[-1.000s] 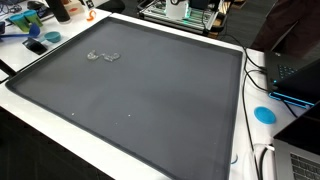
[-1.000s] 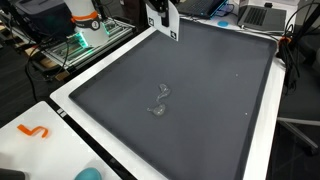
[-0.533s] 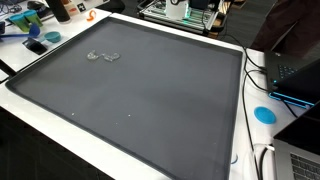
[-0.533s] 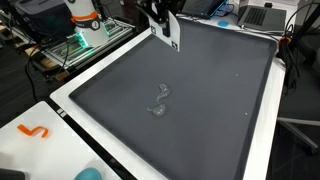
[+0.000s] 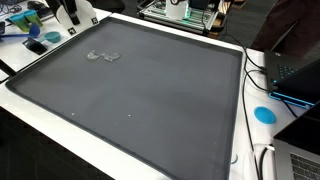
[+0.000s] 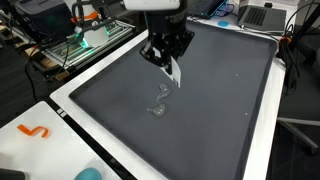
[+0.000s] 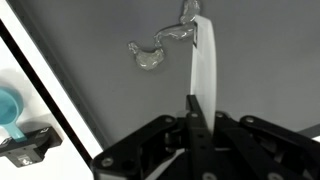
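Note:
My gripper is shut on a flat white plate that hangs down from the jaws over the dark grey mat. The plate's end is just above and beside a small clear, glossy squiggle lying on the mat. In the wrist view the plate runs from my gripper up to the clear squiggle, and its tip overlaps one end of the squiggle. In an exterior view the squiggle lies near the mat's far left corner, with the gripper at the top edge.
The mat lies on a white table. An orange hook shape and a blue disc lie off the mat. Laptops, cables, a blue disc and lab gear surround the table.
The gripper with the white plate has come from the mat's far edge toward the middle and lower, and now hangs close over the clear squiggle. The squiggle has not moved.

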You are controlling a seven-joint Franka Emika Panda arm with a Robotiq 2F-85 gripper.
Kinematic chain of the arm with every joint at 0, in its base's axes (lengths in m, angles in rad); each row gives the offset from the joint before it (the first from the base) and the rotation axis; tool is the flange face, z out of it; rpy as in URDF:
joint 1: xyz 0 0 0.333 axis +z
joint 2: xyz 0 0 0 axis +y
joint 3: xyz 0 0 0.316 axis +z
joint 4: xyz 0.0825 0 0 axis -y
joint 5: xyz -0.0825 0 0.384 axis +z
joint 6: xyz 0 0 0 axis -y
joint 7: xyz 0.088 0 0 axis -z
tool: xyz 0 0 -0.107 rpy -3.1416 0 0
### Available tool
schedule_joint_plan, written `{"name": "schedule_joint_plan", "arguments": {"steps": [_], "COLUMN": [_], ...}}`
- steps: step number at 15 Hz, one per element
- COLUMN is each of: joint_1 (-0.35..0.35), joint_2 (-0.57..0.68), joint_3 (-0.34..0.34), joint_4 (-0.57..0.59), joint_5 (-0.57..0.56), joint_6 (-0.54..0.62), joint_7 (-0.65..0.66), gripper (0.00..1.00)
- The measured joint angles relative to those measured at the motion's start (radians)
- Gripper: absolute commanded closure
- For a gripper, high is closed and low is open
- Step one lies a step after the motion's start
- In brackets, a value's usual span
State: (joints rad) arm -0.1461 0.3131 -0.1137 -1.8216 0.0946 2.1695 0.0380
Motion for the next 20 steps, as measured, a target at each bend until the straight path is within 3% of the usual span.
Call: {"name": "schedule_joint_plan", "arguments": {"steps": [10, 20], "joint_1": [-0.033, -0.033], "joint_2": [0.143, 0.169], "joint_3": [0.002, 0.003], "joint_4": [-0.030, -0.022], "joint_5": [0.049, 0.016], "joint_6": [0.185, 0.192], "joint_7": [-0.026, -0.026], "gripper": [0.96, 0.99]}}
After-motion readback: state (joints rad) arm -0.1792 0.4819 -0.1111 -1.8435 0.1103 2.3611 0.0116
